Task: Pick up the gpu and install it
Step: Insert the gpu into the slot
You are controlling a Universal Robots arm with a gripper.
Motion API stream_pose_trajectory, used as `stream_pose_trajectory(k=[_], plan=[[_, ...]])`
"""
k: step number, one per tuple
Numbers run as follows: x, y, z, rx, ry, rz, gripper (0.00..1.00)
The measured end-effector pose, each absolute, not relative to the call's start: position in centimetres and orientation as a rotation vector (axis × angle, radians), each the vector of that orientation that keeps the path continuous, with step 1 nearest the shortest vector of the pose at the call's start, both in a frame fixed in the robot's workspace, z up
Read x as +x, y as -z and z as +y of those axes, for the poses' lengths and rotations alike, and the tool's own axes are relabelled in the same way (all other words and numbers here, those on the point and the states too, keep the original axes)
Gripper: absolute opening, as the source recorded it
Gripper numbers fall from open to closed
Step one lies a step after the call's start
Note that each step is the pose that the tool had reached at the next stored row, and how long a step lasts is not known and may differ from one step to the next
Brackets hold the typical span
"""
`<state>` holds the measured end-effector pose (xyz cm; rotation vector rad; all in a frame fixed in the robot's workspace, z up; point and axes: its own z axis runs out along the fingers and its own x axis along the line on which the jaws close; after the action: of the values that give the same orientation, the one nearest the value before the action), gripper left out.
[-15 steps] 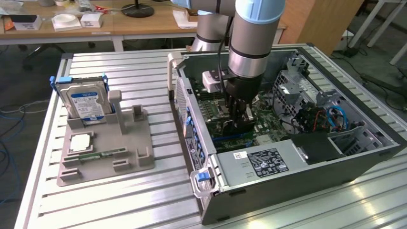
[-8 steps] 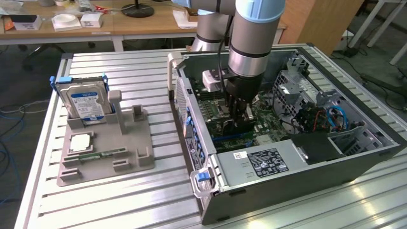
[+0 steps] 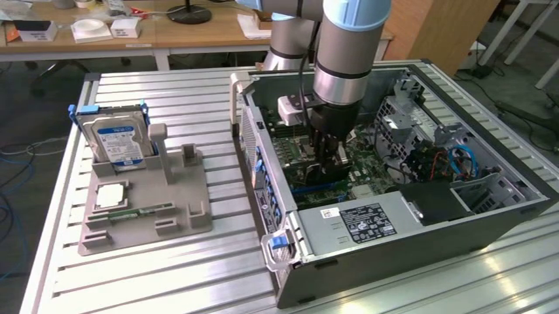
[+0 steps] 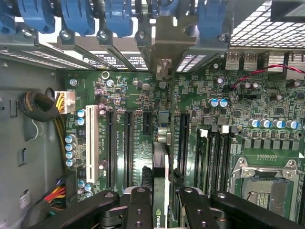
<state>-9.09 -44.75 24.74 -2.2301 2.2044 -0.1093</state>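
A grey, open-sided metal computer case [image 3: 376,261] is seen lying on the ribbed aluminium counter [image 3: 175,281], with the arm reaching down into it from above. The black two-fingered tool [image 4: 164,210] is clenched on the thin, flat, dark gpu [image 4: 160,179], which is gripped from both faces. The card is held on edge, so only its narrow upper edge is presented in the wrist view, a small green logo being visible between the fingers [image 4: 138,210].

The gpu is held inside the case, directly over the green motherboard [image 4: 133,95]. It is lined up along the row of long black expansion slots [image 4: 127,148], and its silvery end bracket [image 4: 164,45] is pointed toward the rear wall of the case. There, blue plastic retaining clips [image 4: 76,16] are ranged above the slot openings. Whether the lower edge of the card is seated in a slot cannot be told. A white slot [image 4: 89,143] and the square metal processor socket [image 4: 264,186] are seen well to either side of the card.

Towards the exterior view's left, well apart from the case, a grey moulded holder [image 3: 175,222] is set on the counter. A silver hard drive with a blue-white label [image 3: 118,140] is stood upright in it, and a small narrow green memory stick [image 3: 144,212] is laid flat on it.
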Motion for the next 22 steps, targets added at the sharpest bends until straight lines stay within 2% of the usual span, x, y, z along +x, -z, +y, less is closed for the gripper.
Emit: stream_pose_trajectory(k=[22], plan=[[-9.11,-24.5,-44.73,-2.23,0.109,2.204,0.26]])
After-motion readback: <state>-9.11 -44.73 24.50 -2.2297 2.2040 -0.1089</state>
